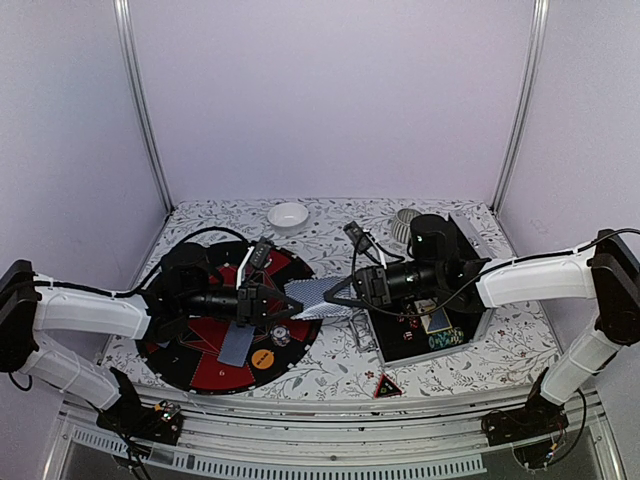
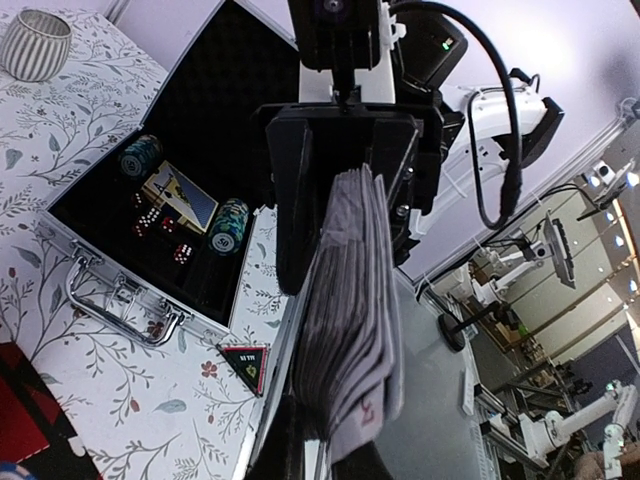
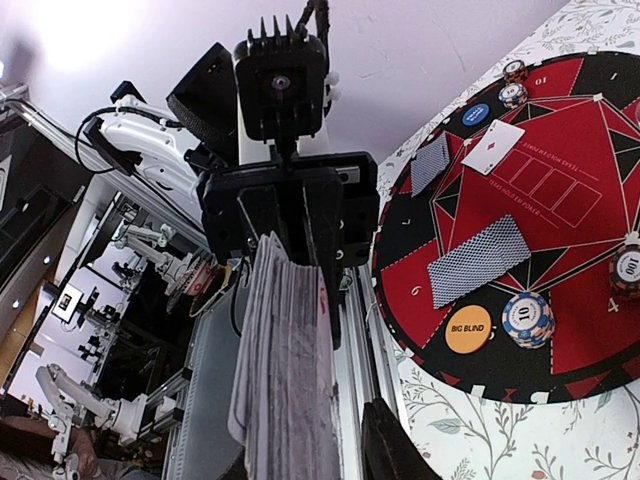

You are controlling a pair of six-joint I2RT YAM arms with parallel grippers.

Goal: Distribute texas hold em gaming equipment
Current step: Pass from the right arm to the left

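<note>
Top external: deck (image 1: pixel 318 297) hangs midair between the arms. Left claw (image 1: pixel 288 305) clamps it, right claw (image 1: pixel 335 296) sits slightly slack around it. Some cards (image 3: pixel 480 260), chips (image 3: pixel 527 318), buttons (image 3: pixel 468 328) lie on mat (image 3: pixel 560 200). Chip stacks (image 2: pixel 229 225) in case (image 2: pixel 120 300) and red marker (image 1: pixel 388 386) not yet placed.

Here's the table (image 1: pixel 330 370), covered in a white leaf-and-vine print. On the left, a round red-and-black poker mat (image 1: pixel 200 372) lies flat on the cloth. On the right sits an open case (image 1: pixel 385 345) (black lining, silver edges). On the near side, just in front of that case, a red triangular marker (image 1: pixel 388 386) lies on its own. Along the far edge there's a white bowl (image 1: pixel 288 214) at centre and a ribbed grey cup (image 1: pixel 403 226) to its right, near the case's far side.
</note>
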